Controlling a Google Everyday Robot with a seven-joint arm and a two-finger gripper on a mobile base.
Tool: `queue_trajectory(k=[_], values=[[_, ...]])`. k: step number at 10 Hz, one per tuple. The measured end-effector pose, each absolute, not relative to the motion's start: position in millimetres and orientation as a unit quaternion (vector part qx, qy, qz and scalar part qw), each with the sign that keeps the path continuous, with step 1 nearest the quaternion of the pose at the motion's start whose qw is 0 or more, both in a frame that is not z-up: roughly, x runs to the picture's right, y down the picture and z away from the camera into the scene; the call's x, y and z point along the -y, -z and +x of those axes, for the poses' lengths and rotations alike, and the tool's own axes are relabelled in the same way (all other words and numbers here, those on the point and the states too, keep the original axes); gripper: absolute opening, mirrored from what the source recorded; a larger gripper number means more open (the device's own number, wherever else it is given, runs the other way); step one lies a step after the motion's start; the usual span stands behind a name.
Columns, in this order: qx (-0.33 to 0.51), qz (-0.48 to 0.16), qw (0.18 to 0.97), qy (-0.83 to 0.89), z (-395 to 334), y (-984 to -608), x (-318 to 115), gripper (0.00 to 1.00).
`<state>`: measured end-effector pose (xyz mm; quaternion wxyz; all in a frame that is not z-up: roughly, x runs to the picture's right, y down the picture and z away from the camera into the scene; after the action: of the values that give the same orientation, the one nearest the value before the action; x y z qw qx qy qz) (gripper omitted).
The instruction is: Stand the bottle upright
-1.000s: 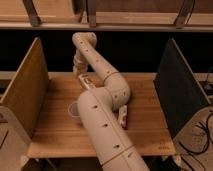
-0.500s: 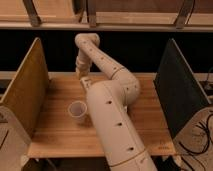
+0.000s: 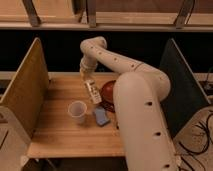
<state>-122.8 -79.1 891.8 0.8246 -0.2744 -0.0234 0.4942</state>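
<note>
The pincer [image 3: 87, 76] hung over the back of the wooden table [image 3: 55, 132], its fingers pressed together at the top end of the bottle [image 3: 92, 92]. The bottle slanted from there toward the camera, just left of a dark red bowl [image 3: 107, 91]. A translucent cup [image 3: 77, 111] stood upright nearer the front, with a blue object [image 3: 101, 117] just to its right.

the smooth cream plastic pincer [image 3: 88, 76] sits over the pale planked wooden tabletop [image 3: 52, 131], clamped on the small cream-white glossy bottle [image 3: 92, 92]; nearby, a translucent whitish plastic cup [image 3: 77, 111].
</note>
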Motion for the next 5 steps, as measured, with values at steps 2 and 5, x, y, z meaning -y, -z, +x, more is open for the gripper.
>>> queue_trajectory(k=[2,5], values=[[0.056,-0.253,0.84,-0.477,-134.9,-888.0,80.0,0.0],[0.117,-0.204,0.873,-0.428,-161.9,-901.2,97.2,0.0]])
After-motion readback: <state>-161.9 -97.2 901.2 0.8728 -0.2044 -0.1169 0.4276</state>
